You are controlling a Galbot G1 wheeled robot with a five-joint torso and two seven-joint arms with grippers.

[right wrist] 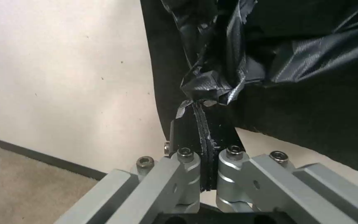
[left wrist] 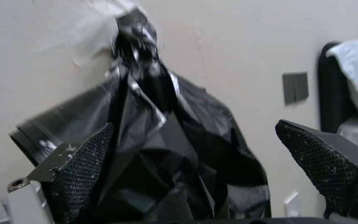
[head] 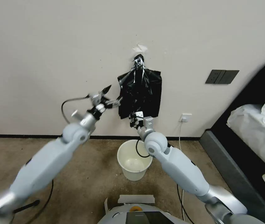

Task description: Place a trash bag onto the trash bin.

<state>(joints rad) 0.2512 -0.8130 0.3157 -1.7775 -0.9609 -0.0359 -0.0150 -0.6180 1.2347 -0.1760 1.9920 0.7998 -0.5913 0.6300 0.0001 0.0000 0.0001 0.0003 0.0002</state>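
Observation:
A bunch of glossy black bags (head: 141, 90) hangs on the wall from silver tape (head: 138, 60). My right gripper (head: 134, 119) is shut on the crumpled lower edge of the trash bag (right wrist: 212, 84), its fingers (right wrist: 195, 124) pressed together. My left gripper (head: 113, 95) is open at the bunch's upper left edge, and its mesh pads (left wrist: 88, 155) stand on either side of the black plastic (left wrist: 166, 140) without touching it. The off-white trash bin (head: 135, 174) stands upright on the carpet below the bags, with nothing in it.
A dark-framed bed (head: 250, 124) with white bedding fills the right side. A dark switch plate (head: 222, 77) and a white socket (head: 185, 117) with a cable are on the wall. My own base (head: 138, 214) sits just in front of the bin.

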